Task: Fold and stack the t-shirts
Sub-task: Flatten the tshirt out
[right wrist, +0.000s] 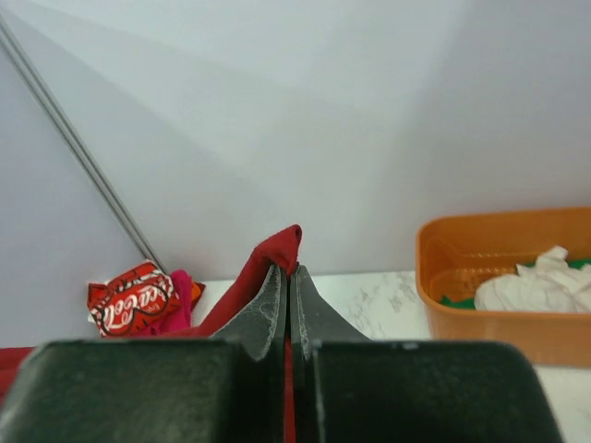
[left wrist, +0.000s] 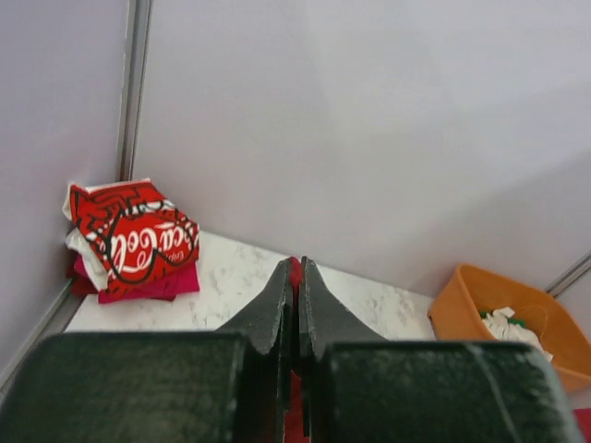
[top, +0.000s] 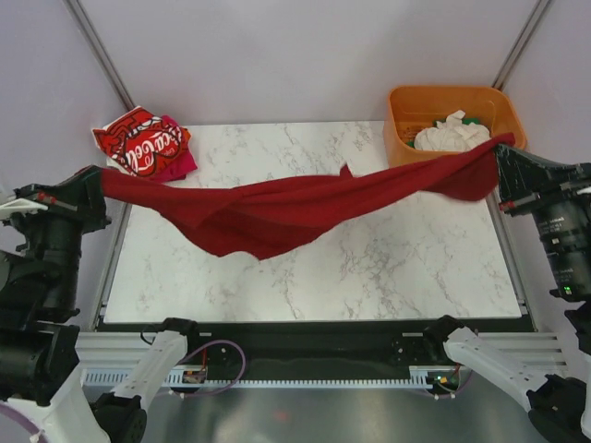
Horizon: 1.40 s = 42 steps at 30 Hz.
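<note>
Sagging midway, stretched dark red t-shirt [top: 268, 217], bunched

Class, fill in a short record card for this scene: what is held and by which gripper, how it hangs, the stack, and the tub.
held item: dark red t-shirt, stretched between both grippers, middle sagging over the marble table
left gripper: shut on one end of the shirt
right gripper: shut on the other end
stack: bright red lettered t-shirt on a magenta t-shirt, far left corner
orange tub: far right corner, crumpled white t-shirt inside
</note>
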Each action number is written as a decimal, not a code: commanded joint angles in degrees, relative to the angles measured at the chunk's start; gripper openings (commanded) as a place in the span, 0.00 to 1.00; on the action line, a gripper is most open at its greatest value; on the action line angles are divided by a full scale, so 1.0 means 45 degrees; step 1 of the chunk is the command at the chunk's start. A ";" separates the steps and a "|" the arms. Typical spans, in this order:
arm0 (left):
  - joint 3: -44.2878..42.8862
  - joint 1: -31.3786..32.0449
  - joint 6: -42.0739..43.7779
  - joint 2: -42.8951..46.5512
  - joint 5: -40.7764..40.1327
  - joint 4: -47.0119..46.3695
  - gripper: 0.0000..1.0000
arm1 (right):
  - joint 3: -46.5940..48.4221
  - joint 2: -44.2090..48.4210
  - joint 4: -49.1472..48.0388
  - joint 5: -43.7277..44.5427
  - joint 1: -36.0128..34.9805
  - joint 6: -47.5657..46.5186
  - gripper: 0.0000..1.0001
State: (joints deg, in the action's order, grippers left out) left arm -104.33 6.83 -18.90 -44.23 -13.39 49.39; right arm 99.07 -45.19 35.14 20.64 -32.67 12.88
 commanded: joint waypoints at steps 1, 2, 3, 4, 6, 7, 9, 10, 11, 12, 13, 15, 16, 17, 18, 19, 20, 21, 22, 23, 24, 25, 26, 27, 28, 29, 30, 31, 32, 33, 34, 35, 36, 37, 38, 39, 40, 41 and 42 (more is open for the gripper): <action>-0.1010 -0.0014 0.1015 -0.0384 0.0024 -0.0174 0.02 | -0.0432 0.0178 0.1703 0.0939 -0.0007 0.0106 0.00; -0.1169 -0.0033 0.1073 -0.0541 0.0142 -0.0174 0.02 | -0.0587 0.0140 0.1762 0.0998 -0.0045 0.0067 0.00; -0.1325 -0.0033 0.1113 -0.0794 0.0278 -0.0174 0.02 | -0.0628 -0.0112 0.1782 0.1076 -0.0026 -0.0011 0.00; -0.1636 -0.0033 0.1132 -0.1029 0.0473 -0.0174 0.02 | -0.0647 -0.0308 0.1743 0.1289 -0.0026 -0.0244 0.00; -0.2047 -0.0014 0.1172 -0.1926 0.0611 -0.0135 0.02 | -0.0376 -0.1240 0.1723 0.1622 -0.0026 -0.0518 0.00; -0.2610 -0.0033 0.1210 -0.2297 0.0786 -0.0057 0.02 | -0.0200 -0.1634 0.1685 0.2068 -0.0026 -0.0810 0.00; -0.3354 -0.0033 0.1230 -0.3605 0.0924 0.0118 0.02 | 0.0366 -0.2763 0.1607 0.2577 -0.0026 -0.1007 0.00; -0.3976 -0.0033 0.1327 -0.4151 0.1021 0.0196 0.02 | 0.0716 -0.3138 0.1606 0.3006 -0.0026 -0.1085 0.00; -0.4234 -0.0033 0.1425 -0.4639 0.1022 0.0217 0.02 | 0.0778 -0.3528 0.1568 0.3184 -0.0026 -0.1163 0.00; -0.4391 -0.0033 0.1561 -0.5727 0.1003 0.0217 0.02 | 0.0681 -0.4132 0.1219 0.3360 -0.0007 -0.1145 0.00; -0.4625 -0.0053 0.1601 -0.6279 0.0906 0.0197 0.02 | 0.0565 -0.4447 0.1042 0.3478 0.0032 -0.1164 0.00; -0.4802 -0.0130 0.1640 -0.8127 0.0982 0.0100 0.02 | 0.0096 -0.5439 0.0341 0.3228 0.0729 -0.1048 0.00; -0.5151 -0.0286 0.1524 -0.8798 0.1408 0.0003 0.02 | -0.0060 -0.5833 0.0143 0.2645 0.1277 -0.0892 0.00; -0.5483 -0.0481 0.1388 -0.9655 0.1702 -0.0056 0.02 | -0.0081 -0.6243 -0.0052 0.1228 0.1978 -0.0659 0.00; -0.6434 -0.0889 0.1058 -1.1172 0.1918 -0.0134 0.02 | -0.0159 -0.7136 -0.0634 0.0189 0.3397 0.0040 0.00; -0.6908 -0.1105 0.0900 -1.2096 0.2210 -0.0270 0.02 | -0.0314 -0.7629 -0.1007 -0.0750 0.3991 0.0182 0.07; -0.7937 -0.1436 0.0860 -1.3729 0.2967 -0.0349 0.30 | -0.0045 -0.8949 -0.0547 -0.1668 0.4577 0.0338 0.97; -0.7947 -0.1498 0.0820 -1.3746 0.2975 -0.0369 0.77 | 0.0615 -0.9735 0.0309 -0.1890 0.4738 0.0437 0.98; -0.7773 -0.1498 0.0646 -1.4635 0.3922 -0.0350 1.00 | 0.1434 -1.0420 0.1187 -0.1931 0.4778 0.0592 0.98; -0.7810 -0.1498 0.0451 -1.4934 0.4009 0.0598 1.00 | 0.2293 -1.0794 0.1737 -0.1893 0.4798 0.0690 0.98; -0.7753 -0.1498 -0.0054 -1.5053 0.3836 0.0936 1.00 | 0.1876 -1.0353 0.1260 -0.2279 0.4779 0.0788 0.98; -0.6457 -0.1498 -0.0252 -1.4474 0.3660 0.0959 1.00 | 0.0074 -0.9749 0.0539 -0.2612 0.4778 0.0828 0.98; -0.5438 -0.1498 -0.0409 -1.3908 0.3562 0.0708 1.00 | -0.0930 -0.9086 -0.0241 -0.2770 0.4778 0.0867 0.98; -0.3533 -0.1498 -0.0488 -1.3341 0.3522 -0.0010 1.00 | -0.1617 -0.8190 -0.0926 -0.2868 0.4778 0.0829 0.98; -0.2818 -0.1498 -0.0469 -1.2852 0.3483 -0.0192 1.00 | -0.1953 -0.8084 -0.0739 -0.2830 0.4778 0.0673 0.98; -0.2269 -0.1498 -0.0527 -1.1900 0.3425 -0.0213 1.00 | -0.1898 -0.8025 -0.0389 -0.2849 0.4778 0.0575 0.98; -0.1258 -0.1498 -0.0586 -1.1523 0.3386 -0.0213 1.00 | -0.1878 -0.8005 0.0136 -0.2965 0.4778 0.0574 0.98; -0.0707 -0.1498 -0.0625 -1.0997 0.3327 -0.0194 1.00 | -0.2110 -0.7908 0.0257 -0.3430 0.4778 0.0690 0.98; -0.0121 -0.1498 -0.0799 -1.0064 0.3288 -0.0213 1.00 | -0.2364 -0.7733 0.0278 -0.3841 0.4740 0.0827 0.98; 0.1122 -0.1498 -0.1072 -0.9532 0.3462 -0.0232 1.00 | -0.2676 -0.7287 0.0143 -0.4135 0.4643 0.0983 0.98; 0.1792 -0.1440 -0.1248 -0.9044 0.3521 -0.0310 1.00 | -0.3394 -0.7070 0.0064 -0.4274 0.4564 0.1178 0.98; 0.2533 -0.1169 -0.1502 -0.7975 0.3522 -0.0349 1.00 | -0.3749 -0.6855 -0.0014 -0.4372 0.4486 0.1431 0.98; 0.4126 -0.0915 -0.2026 -0.7423 0.3580 -0.0427 0.99 | -0.4430 -0.6485 -0.0015 -0.4276 0.4389 0.1550 0.98; 0.4935 -0.0584 -0.2244 -0.6934 0.3522 -0.0602 0.99 | -0.4804 -0.6346 -0.0015 -0.4082 0.4369 0.1667 0.98; 0.5659 0.0096 -0.2536 -0.6349 0.3348 -0.0720 0.99 | -0.5156 -0.6209 -0.0015 -0.3790 0.4388 0.1784 0.98; 0.6961 0.0490 -0.2887 -0.5454 0.3172 -0.0779 0.99 | -0.5488 -0.6073 -0.0053 -0.3729 0.4369 0.1824 0.98; 0.7554 0.0823 -0.3432 -0.5000 0.3016 -0.0915 0.99 | -0.6071 -0.6071 -0.0054 -0.3806 0.4349 0.1882 0.98; 0.8102 0.1541 -0.3708 -0.4667 0.2685 -0.0993 0.99 | -0.6309 -0.6110 -0.0054 -0.3980 0.4349 0.1941 0.98; 0.9113 0.1819 -0.4098 -0.4258 0.2315 -0.1129 0.99 | -0.6524 -0.6265 -0.0131 -0.4446 0.4175 0.1999 0.98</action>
State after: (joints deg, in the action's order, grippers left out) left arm -72.82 11.00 -29.19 -64.18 0.14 46.00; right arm 73.65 -71.33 34.85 3.53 -13.08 19.57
